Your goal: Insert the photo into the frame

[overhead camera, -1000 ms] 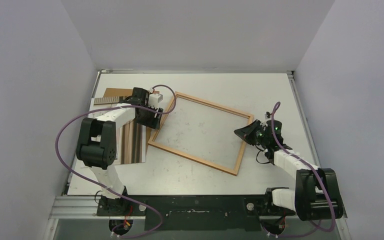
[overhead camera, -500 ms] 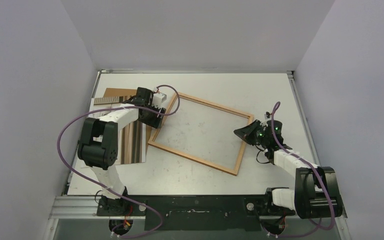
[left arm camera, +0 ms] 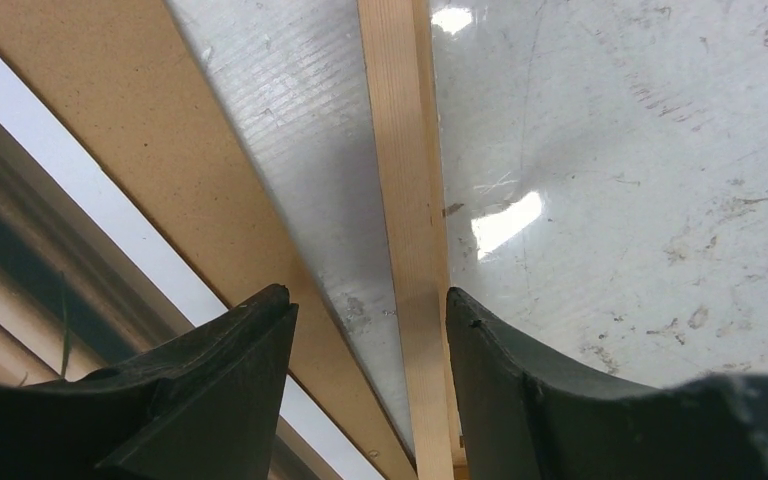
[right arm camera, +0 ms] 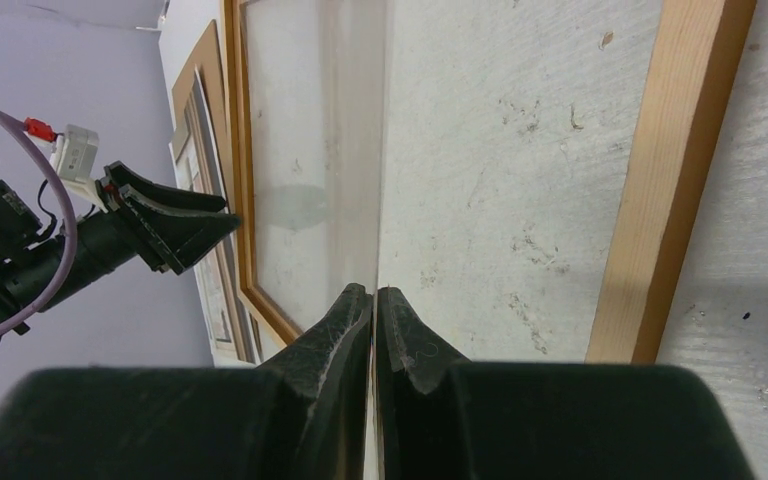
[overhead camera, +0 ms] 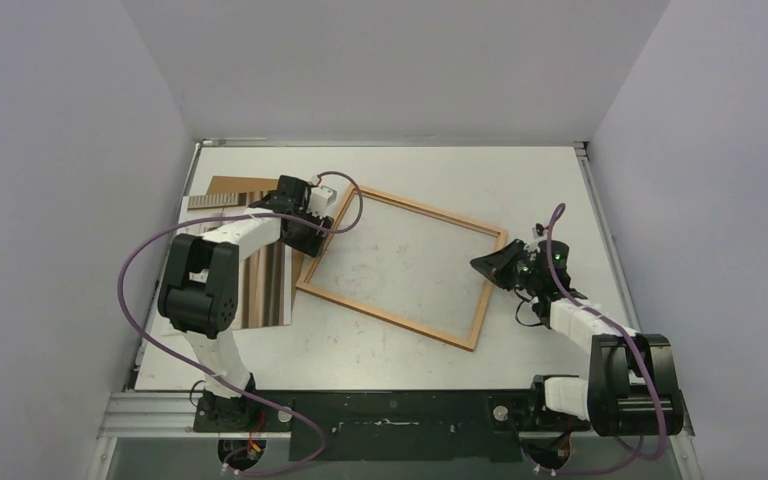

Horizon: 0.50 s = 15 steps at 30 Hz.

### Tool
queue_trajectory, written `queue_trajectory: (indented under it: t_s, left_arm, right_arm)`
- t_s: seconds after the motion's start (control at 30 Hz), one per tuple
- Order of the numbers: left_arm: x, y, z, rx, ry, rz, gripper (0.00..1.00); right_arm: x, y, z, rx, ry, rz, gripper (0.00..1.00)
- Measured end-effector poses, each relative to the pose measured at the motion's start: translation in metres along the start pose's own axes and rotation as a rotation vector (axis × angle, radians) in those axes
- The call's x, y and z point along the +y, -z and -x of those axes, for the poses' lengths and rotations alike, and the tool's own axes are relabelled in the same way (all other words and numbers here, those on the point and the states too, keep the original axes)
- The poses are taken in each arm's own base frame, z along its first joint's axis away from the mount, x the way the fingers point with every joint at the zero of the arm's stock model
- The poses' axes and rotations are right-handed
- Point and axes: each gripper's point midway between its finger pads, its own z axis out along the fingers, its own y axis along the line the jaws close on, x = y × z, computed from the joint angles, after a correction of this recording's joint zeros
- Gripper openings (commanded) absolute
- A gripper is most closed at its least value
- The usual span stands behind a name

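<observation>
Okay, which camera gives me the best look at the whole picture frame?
Top external: only it shows the frame whole, with all four rails. Left wrist shows just one rail, running between the fingers of the open left hand. Right wrist shows only parts of the rails, at a slant.

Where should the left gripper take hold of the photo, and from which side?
The photo lies flat and face up, left of the frame, its far part under the left arm. Its near right corner is bare, so probably pinch there, coming from the near side with the left gripper low, one finger slid under the thin edge.
</observation>
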Motion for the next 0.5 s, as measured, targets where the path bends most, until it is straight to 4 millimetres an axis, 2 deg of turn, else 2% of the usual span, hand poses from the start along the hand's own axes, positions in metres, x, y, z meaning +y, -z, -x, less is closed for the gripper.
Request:
queue_trajectory:
  t_s: [0.27, 0.5]
  left_arm:
    - [-0.002, -0.003, -0.002, 0.011, -0.019, 0.011, 0.54]
    - [-0.004, -0.003, -0.002, 0.014, -0.022, 0.006, 0.36]
  right_arm:
    - [-0.004, 0.0, -0.002, 0.01, -0.008, -0.001, 0.05]
    - [-0.013, -0.004, -0.007, 0.02, -0.026, -0.009, 0.05]
